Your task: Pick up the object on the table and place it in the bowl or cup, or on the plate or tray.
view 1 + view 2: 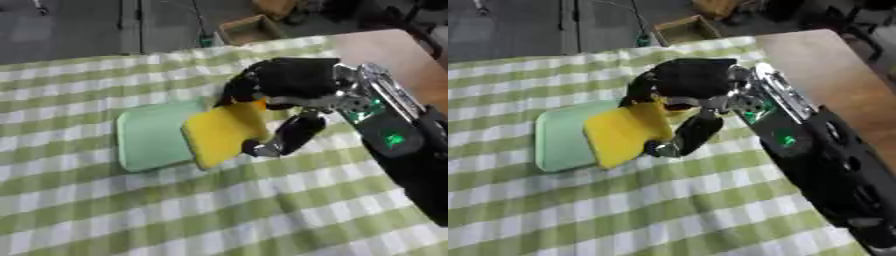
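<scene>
Holding a flat yellow pad (223, 131) pinched between curled fingers and thumb, the right robot hand (284, 82) hung over the green-checked table (219, 210). The pad tilted down-left, its lower part overlapping the right edge of the pale green tray (149, 135). Judged: release needs a short leftward shift; left robot hand unseen.

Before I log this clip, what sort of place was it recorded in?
Probably a lab or workshop staged as a dining table: a green checked tablecloth over a wooden table, a dark bare floor beyond with an open cardboard box and cables.
</scene>
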### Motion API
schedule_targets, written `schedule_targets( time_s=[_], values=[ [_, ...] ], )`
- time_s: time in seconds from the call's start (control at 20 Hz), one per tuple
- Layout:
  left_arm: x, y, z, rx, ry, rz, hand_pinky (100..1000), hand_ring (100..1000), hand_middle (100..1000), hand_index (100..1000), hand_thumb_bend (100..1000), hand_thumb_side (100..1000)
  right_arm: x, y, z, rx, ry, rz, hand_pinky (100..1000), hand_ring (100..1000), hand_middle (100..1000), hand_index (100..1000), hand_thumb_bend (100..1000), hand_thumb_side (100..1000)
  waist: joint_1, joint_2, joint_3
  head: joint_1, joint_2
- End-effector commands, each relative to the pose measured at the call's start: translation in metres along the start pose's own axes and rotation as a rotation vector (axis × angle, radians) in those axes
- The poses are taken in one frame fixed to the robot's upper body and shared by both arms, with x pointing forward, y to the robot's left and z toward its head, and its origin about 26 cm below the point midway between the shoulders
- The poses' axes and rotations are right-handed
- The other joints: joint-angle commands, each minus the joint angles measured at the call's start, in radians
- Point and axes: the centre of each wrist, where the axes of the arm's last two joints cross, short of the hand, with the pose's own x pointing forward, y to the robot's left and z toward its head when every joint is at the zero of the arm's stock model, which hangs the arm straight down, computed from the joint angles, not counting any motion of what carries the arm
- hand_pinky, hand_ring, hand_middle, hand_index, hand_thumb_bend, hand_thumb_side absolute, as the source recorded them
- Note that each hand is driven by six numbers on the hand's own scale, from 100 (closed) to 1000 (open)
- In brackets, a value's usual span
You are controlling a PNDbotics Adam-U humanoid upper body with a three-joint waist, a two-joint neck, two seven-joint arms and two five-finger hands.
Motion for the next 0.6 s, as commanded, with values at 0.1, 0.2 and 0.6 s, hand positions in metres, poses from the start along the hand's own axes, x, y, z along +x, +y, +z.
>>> schedule_targets(
  time_s=[0.1,0.2,0.6],
  values=[
    [0.008,-0.002,-0.008,-0.026,-0.045,0.028,570,757,787,851,218,911,-0.02,0.011,-0.026,-0.019,0.084,0.028,804,741,748,877,356,378,-0.005,-0.128,0.027,-0.028,-0.017],
    [0.01,-0.005,-0.01,-0.04,-0.057,0.047,571,758,787,851,219,909,-0.03,0.019,-0.035,-0.036,0.139,0.054,803,739,747,877,344,376,-0.006,-0.125,0.055,-0.047,-0.026],
    [0.014,-0.01,-0.015,-0.061,-0.08,0.084,572,758,787,850,218,909,-0.055,0.06,-0.046,0.01,0.255,0.099,812,769,762,879,333,421,-0.006,-0.118,0.108,-0.084,-0.048]
  ],
)
